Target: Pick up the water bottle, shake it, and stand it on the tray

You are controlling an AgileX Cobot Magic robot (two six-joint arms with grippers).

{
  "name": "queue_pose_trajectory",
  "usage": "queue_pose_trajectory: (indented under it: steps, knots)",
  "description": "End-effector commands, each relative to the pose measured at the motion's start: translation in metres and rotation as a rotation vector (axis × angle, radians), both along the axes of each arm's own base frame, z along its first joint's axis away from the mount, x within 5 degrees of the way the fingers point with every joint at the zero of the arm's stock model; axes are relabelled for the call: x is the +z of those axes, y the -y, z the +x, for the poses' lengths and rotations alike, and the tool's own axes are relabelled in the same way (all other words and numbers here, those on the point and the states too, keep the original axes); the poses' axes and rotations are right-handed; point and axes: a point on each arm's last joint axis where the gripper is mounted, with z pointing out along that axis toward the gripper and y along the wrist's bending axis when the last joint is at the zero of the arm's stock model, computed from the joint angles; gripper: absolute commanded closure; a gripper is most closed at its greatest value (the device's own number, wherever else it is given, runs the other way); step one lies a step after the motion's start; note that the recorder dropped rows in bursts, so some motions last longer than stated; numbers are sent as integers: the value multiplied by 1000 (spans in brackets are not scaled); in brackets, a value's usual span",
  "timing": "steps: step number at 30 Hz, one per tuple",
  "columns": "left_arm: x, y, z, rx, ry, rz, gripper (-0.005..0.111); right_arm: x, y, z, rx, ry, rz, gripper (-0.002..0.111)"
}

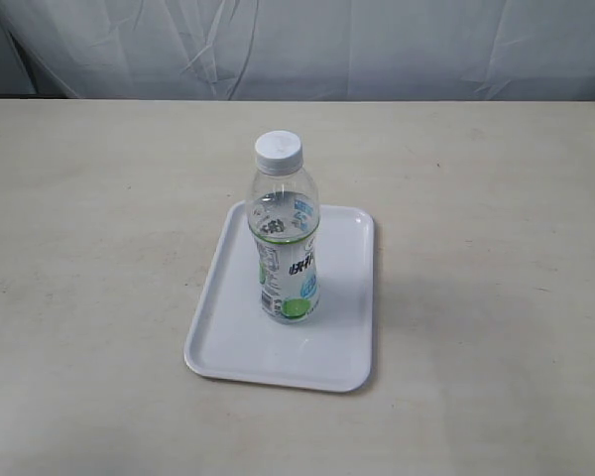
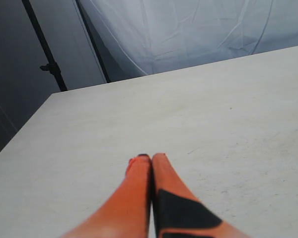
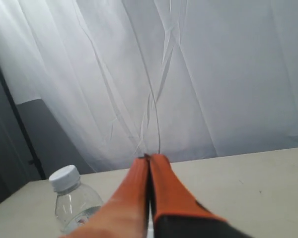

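Note:
The water bottle (image 1: 285, 233) stands upright on the white tray (image 1: 346, 297), clear with a white cap and a white-and-green label. No arm shows in the exterior view. In the left wrist view my left gripper (image 2: 151, 156) hangs over bare table, its orange fingers pressed together with nothing between them. In the right wrist view my right gripper (image 3: 150, 158) is likewise shut and empty, raised above the table; the bottle's (image 3: 74, 201) cap and shoulder show off to one side of it, apart from the fingers.
The beige table (image 1: 99, 218) spreads round the tray on every side. White curtains (image 1: 307, 45) hang behind the far edge. A dark stand pole (image 2: 44, 49) rises beyond the table corner in the left wrist view.

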Motion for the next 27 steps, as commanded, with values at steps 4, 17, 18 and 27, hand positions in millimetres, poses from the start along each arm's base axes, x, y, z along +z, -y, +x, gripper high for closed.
queue_pose_trajectory:
  steps: [4, 17, 18, 27]
  knots:
    - [1, 0, 0, -1, 16, -10, 107, 24, 4, -6, -31, 255, 71, 107]
    - [1, 0, 0, -1, 16, -10, 107, 24, 10, -3, -85, 220, 141, 107]
    - [1, 0, 0, -1, 16, -10, 107, 23, 11, -3, -87, 199, 167, 107]
    - [1, 0, 0, -1, 16, -10, 107, -10, 18, 8, -126, 89, 372, 107]
